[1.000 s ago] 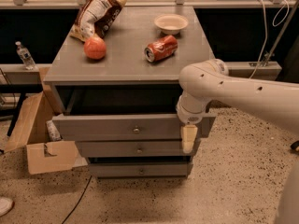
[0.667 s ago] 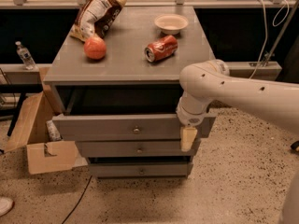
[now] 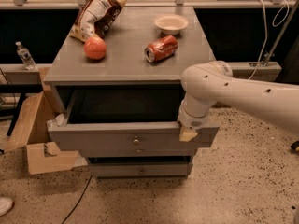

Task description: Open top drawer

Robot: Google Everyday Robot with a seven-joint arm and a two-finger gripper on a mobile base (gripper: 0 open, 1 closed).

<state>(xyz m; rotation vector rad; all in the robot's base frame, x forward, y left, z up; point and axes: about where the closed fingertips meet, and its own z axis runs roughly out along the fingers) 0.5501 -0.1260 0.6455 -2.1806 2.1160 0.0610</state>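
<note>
A speckled floor [image 3: 224, 190] lies nearest, below the jaws. Far to their lower left, the toe of a white shoe [image 3: 3, 205] pokes in at the frame's edge, and a dark cable [image 3: 78, 203] trails across the floor.

Directly below the jaws, a little to the left, sit two narrow grey drawer fronts: the lowest drawer [image 3: 140, 170] and, above it, the middle drawer [image 3: 154, 151], the lowest slightly open, the middle one shut. Well to the left of the jaws an opened cardboard box [image 3: 35, 141] rests on the floor against the cabinet.

The top drawer [image 3: 93, 138] stands open, its wide grey front jutting out past the two below. Its small brass knob [image 3: 136, 141] is left of the jaws, near the centre of the front. The gripper [image 3: 188, 133], tan at the tip, rests over the top edge of that front towards its right end, touching it; whether the jaws are open or closed cannot be told. The white arm [image 3: 243, 94] runs away to the right. Behind the jaws and to their left, the drawer's box is deep and dark.

Beyond and above the jaws lies the grey worktop [image 3: 126, 66]. On it, closest, a red soda can [image 3: 160, 48] lies on its side; left of it sits a round red-orange fruit [image 3: 95, 47]. Farther back are a crumpled snack bag [image 3: 97, 14] on the left and a small pale bowl [image 3: 171, 24]. Far left, a water bottle [image 3: 24, 55] stands on a ledge.
</note>
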